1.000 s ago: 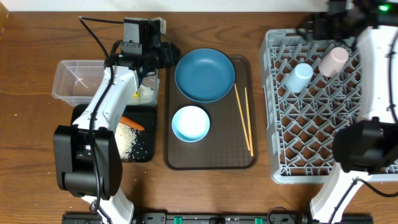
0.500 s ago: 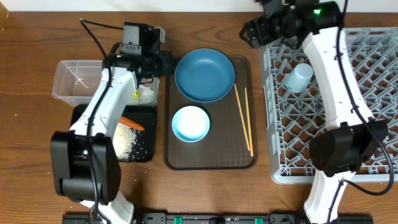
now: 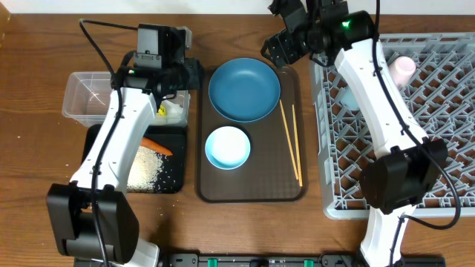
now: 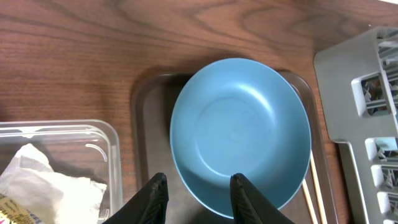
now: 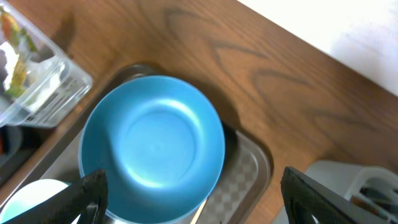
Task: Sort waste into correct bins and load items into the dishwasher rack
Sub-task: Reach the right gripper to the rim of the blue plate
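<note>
Overhead view of a wooden bench (image 3: pixel 44 185). A grey dishwasher rack (image 3: pixel 445 133) fills the 3 o'clock side, with a pinkish-white cup (image 3: pixel 401 68) at its 12 o'clock edge. A brown serving tray (image 3: pixel 252 185) sits at centre. On it, a big blue plate (image 3: pixel 244 90) lies at 12 o'clock, a white bowl (image 3: pixel 227 147) at 8 o'clock and two chopsticks (image 3: pixel 291 141) along 3 o'clock. At 9 o'clock, a clear tub (image 3: pixel 85 96) holds white crumpled paper (image 4: pixel 43 180). The black tray (image 3: pixel 172 167) below it holds rice (image 3: pixel 145 167) and a carrot (image 3: pixel 157 146). The left end effector (image 4: pixel 198 186) hangs at the plate's 9 o'clock rim, fingers apart and empty. The right end effector (image 5: pixel 193 183), at the plate's 1 o'clock, gapes wide and empty.
</note>
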